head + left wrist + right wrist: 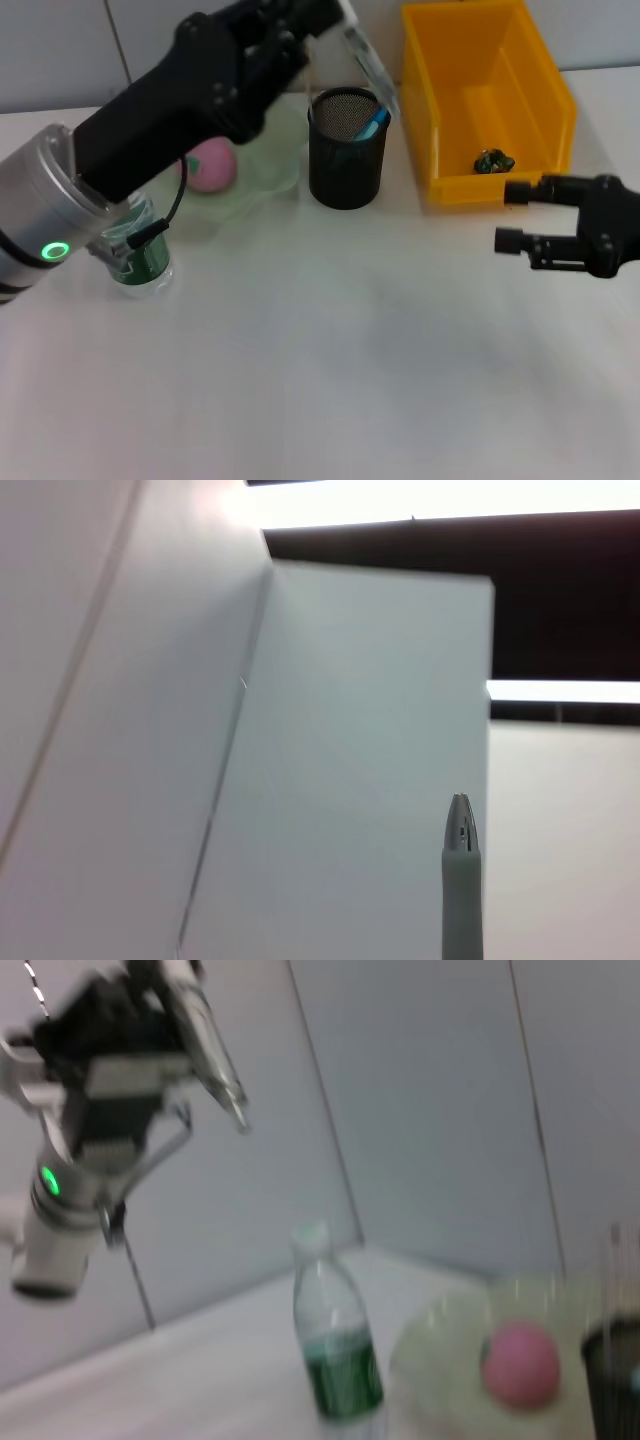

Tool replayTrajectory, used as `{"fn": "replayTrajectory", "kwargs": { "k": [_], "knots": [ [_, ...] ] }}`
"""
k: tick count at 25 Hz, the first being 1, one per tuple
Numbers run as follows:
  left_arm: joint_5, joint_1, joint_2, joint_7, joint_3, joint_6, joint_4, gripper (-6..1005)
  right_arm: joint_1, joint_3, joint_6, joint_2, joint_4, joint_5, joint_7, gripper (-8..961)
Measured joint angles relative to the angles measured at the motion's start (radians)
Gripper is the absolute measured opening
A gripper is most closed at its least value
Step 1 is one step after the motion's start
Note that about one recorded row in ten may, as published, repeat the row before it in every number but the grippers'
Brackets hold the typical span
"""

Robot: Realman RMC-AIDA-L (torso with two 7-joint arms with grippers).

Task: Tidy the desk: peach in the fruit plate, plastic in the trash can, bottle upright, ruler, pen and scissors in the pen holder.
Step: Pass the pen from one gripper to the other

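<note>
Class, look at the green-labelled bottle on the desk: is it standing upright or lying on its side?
Upright. In the right wrist view the bottle stands on its base with its cap at the top; the head view shows it from above, beside the fruit plate.

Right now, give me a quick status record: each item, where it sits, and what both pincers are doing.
peach: on the fruit plate
bottle: upright, in front of the plate, partly hidden by the left arm
pen holder: between plate and bin, a blue item inside
trash can: yellow bin, small dark-green scrap inside
ruler: clear, held tilted above the pen holder
left pincer: raised over the pen holder, shut on the ruler
right pincer: open, empty, low in front of the bin
</note>
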Motion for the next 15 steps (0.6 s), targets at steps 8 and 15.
{"fn": "replayTrajectory", "kwargs": {
  "k": [8,15],
  "knots": [
    [-0.35,-0.021,-0.001,0.035,0.188,0.025,-0.119,139,-0.03,0.006,-0.004,0.057,0.113,0.174,-0.335,743],
    [-0.7,-0.022,-0.001,0.039,0.399,0.007,-0.188,140,0.0,0.01,0.002,0.071,0.296,0.329,-0.649,742]
  ]
}}
